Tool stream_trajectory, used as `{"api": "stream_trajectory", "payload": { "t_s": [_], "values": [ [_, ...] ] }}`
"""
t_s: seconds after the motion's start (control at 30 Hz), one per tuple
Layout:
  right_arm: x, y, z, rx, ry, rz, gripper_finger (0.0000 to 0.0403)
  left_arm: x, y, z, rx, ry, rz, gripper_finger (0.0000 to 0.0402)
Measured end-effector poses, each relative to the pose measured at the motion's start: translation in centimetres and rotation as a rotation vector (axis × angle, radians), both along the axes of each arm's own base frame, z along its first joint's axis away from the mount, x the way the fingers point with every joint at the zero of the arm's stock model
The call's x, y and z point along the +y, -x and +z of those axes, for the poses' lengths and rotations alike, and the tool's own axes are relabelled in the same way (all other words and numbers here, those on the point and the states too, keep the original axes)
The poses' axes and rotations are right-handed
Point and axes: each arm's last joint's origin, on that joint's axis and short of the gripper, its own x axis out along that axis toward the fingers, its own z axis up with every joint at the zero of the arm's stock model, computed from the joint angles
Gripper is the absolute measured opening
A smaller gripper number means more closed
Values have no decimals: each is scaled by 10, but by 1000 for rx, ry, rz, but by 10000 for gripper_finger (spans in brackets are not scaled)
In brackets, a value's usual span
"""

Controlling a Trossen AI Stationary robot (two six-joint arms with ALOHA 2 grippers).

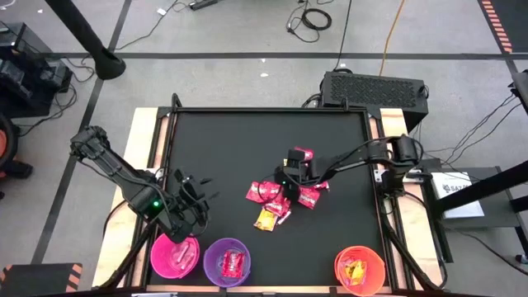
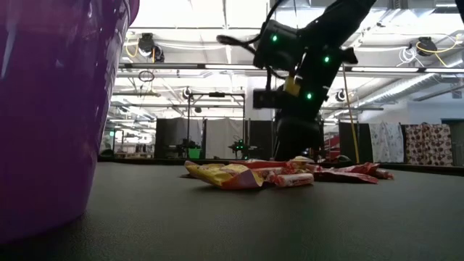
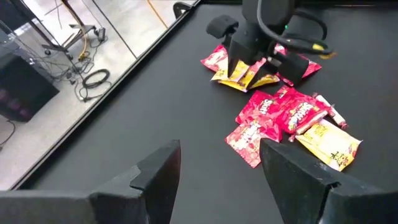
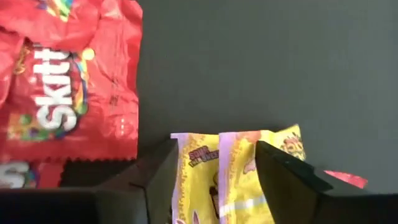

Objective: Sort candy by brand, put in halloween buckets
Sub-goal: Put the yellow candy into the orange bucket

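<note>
1. At the middle of the black table [image 1: 231,140], the candy pile [image 1: 276,198] serves as landmark: red, yellow and pale packets lie heaped together
2. Directly over the pile's far part, the right gripper [image 4: 214,180] is lowered onto it; its fingers [image 4: 155,174] stand on either side of a yellow packet [image 4: 239,177] that lies between them, with gaps still showing, so whether they have yet pinched it I cannot tell
3. Just beside that yellow packet lies a red Skittles packet [image 4: 68,81], flat on the table
4. Well apart from the pile, toward the table's near left corner, the left gripper [image 3: 221,171] hovers with its fingers spread and nothing between them, facing the pile
5. Along the near edge, well apart from the pile, stand the three buckets: the pink bucket [image 1: 175,256] under the left gripper, the purple bucket [image 1: 227,261] just beside it, and the orange bucket [image 1: 360,269] off to the right
6. Each bucket has some candy inside, red packets in the purple one and yellow ones in the orange
</note>
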Motion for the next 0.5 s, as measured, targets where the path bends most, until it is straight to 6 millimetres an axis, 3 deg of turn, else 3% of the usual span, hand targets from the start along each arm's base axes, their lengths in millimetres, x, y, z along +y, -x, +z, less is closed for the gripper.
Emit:
{"api": "stream_trajectory", "payload": {
  "t_s": [0.5],
  "values": [
    [-6,-2,-1,-23,72,-67,118,0,0,0,-2,-4,2,226]
  ]
}}
